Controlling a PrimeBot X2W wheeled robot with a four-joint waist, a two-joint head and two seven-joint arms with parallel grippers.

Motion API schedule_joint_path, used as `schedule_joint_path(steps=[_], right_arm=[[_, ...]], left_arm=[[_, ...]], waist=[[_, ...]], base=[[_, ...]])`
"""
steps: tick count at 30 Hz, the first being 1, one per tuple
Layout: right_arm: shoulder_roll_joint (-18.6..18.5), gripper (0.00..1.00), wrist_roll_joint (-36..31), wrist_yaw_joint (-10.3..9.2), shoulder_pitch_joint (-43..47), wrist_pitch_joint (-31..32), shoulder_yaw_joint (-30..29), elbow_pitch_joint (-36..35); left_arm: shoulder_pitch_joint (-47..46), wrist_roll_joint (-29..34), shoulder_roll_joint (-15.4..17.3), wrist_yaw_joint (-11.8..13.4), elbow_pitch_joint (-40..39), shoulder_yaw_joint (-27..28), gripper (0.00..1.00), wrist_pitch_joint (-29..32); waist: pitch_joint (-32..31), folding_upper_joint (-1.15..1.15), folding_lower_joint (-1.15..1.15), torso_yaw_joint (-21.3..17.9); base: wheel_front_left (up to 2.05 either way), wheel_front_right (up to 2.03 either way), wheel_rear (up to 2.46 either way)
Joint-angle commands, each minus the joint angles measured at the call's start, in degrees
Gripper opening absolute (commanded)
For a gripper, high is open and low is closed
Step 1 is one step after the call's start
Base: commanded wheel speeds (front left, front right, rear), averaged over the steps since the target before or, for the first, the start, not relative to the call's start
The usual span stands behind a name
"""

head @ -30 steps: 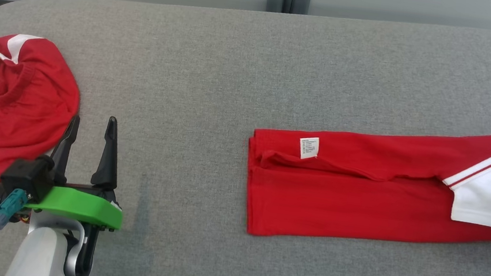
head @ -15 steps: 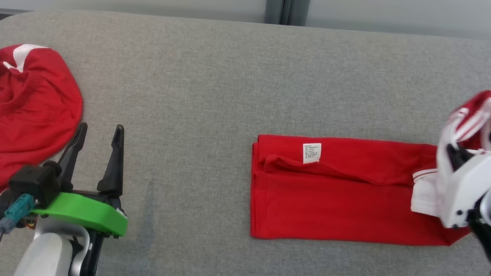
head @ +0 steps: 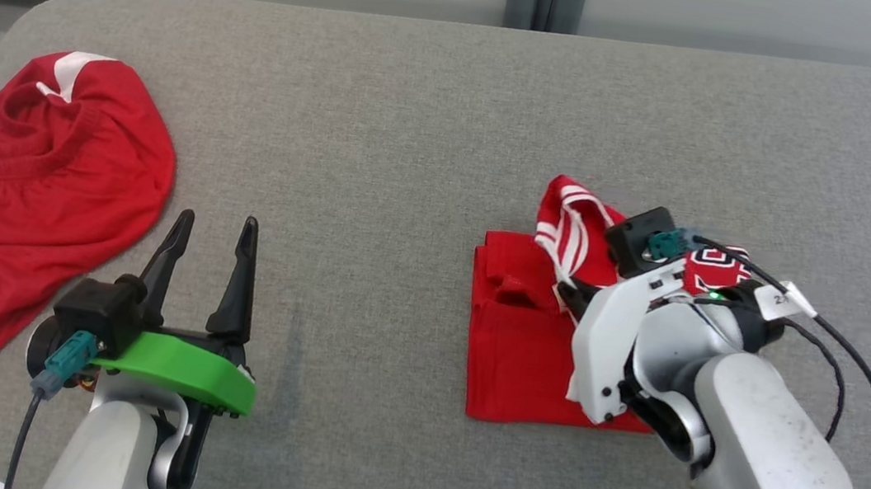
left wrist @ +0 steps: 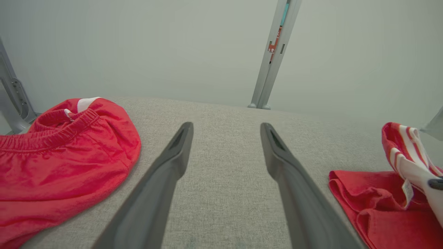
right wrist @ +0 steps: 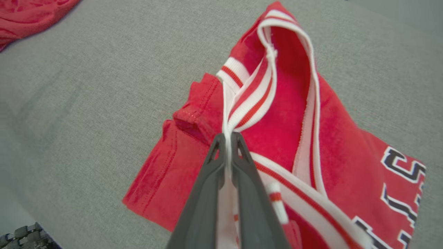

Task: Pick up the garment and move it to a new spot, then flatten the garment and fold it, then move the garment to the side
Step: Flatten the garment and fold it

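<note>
Leftward we've carried our right gripper (right wrist: 227, 136), pinched on the white trim (right wrist: 225, 117) of the red jersey (head: 517, 354), folding it over itself right of centre on the table (head: 414, 150); our left gripper (head: 210, 238) idles wide open.

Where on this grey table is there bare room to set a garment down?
Widest bare patch: the middle of the table, between the red shorts and the red shirt, beyond the open left gripper. The far strip and the right end are bare. Crowded: around the right gripper pinching the shirt.
</note>
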Motion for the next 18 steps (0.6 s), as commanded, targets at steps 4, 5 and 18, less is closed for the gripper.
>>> schedule_joint_path(steps=[4,5,18], right_arm=[[1.33,0.0,1.07,-0.03,-2.32,-1.38,2.32,3.92],[1.54,0.0,1.03,-0.03,-2.59,-1.63,2.56,4.9],[5.38,1.0,16.24,-0.03,-2.51,-4.32,4.92,0.09]], left_arm=[[-1.37,-0.67,0.55,-0.09,0.41,-0.7,1.0,-0.14],[-1.46,-0.75,0.56,-0.09,0.45,-0.76,1.0,-0.14],[-1.04,-0.98,0.61,-0.09,0.69,0.29,1.0,-0.14]], waist=[[0.75,0.0,0.0,1.28],[0.81,0.0,0.0,1.42],[0.39,0.0,0.0,1.11]], base=[[0.0,0.0,0.0],[0.0,0.0,0.0],[0.0,0.0,0.0]])
